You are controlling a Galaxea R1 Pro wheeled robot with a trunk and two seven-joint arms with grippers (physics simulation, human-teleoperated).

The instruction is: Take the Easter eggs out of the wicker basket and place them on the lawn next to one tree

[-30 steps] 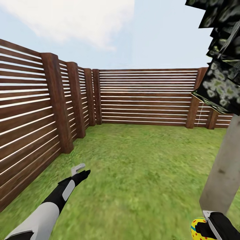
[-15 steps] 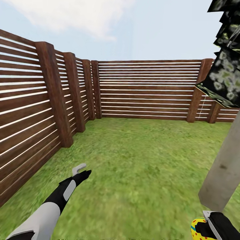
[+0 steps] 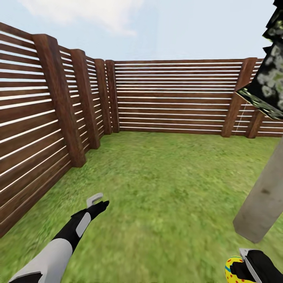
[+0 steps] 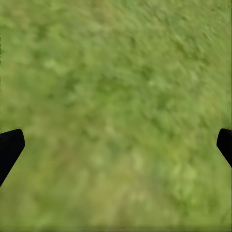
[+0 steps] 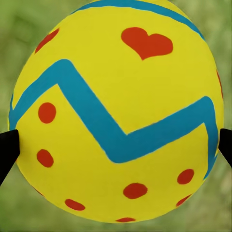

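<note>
Right gripper (image 3: 240,271) sits at the lower right corner of the head view, clamped on a yellow Easter egg (image 5: 116,111) with a blue zigzag, red dots and a red heart; its black fingertips (image 5: 7,150) press both sides of the shell, just in front of the pale tree trunk (image 3: 263,200) that stands on the lawn (image 3: 165,184). Left gripper (image 3: 96,201) is extended over bare grass, jaws spread wide with nothing between them. A brown slatted fence (image 3: 173,98) bounds the garden.
</note>
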